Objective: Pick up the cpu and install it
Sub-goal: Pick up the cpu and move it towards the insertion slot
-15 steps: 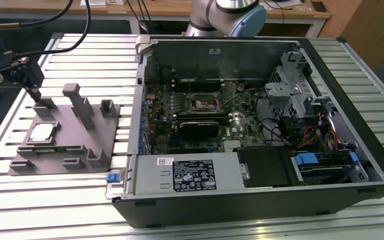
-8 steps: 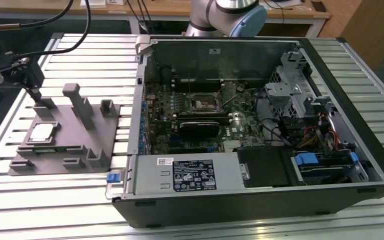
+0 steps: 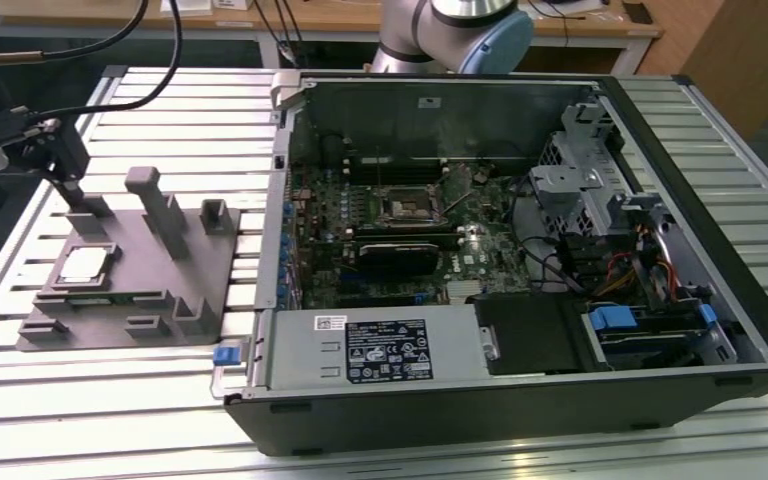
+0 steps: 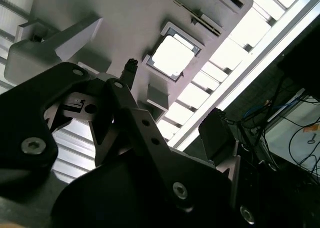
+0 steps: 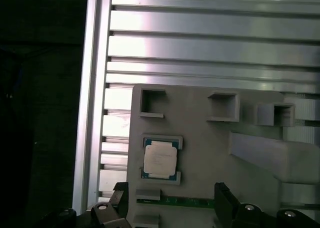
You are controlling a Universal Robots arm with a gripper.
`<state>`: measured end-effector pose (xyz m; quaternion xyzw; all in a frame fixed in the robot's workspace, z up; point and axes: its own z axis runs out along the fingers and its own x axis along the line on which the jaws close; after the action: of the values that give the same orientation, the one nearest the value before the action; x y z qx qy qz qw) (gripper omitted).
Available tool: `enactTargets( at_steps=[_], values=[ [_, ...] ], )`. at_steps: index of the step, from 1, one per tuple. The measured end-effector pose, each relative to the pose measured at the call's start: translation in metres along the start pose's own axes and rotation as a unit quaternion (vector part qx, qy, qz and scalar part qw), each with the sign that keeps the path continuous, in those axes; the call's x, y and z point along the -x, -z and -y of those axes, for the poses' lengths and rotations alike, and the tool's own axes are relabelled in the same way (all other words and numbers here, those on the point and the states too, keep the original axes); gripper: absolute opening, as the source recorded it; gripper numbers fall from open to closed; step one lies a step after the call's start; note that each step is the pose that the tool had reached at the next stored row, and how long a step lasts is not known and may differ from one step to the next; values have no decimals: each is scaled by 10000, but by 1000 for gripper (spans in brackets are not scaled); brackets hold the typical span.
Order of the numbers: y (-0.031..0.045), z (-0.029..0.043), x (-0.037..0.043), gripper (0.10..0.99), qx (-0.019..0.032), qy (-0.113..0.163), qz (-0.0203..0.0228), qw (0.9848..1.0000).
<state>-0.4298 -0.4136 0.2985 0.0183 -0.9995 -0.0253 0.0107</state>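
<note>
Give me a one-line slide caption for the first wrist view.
Open end effector above the grey fixture block, cpu seated in its recess, slotted aluminium table beyond.

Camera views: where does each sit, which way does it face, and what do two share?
Exterior view: off the arm, looking down on the open computer case and grey fixture; the arm shows behind.
First wrist view: at the wrist, looking down on the cpu; the open gripper shows.
Second wrist view: at the wrist, looking slantwise past the gripper's links.
Shared: both wrist views show the cpu in the fixture.
</note>
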Motion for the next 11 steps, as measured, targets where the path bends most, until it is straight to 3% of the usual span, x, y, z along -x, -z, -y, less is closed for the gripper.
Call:
enactTargets(
  at_steps=[11],
  values=[
    [-163,8,4,776,-12,-177,10,9998]
  ],
)
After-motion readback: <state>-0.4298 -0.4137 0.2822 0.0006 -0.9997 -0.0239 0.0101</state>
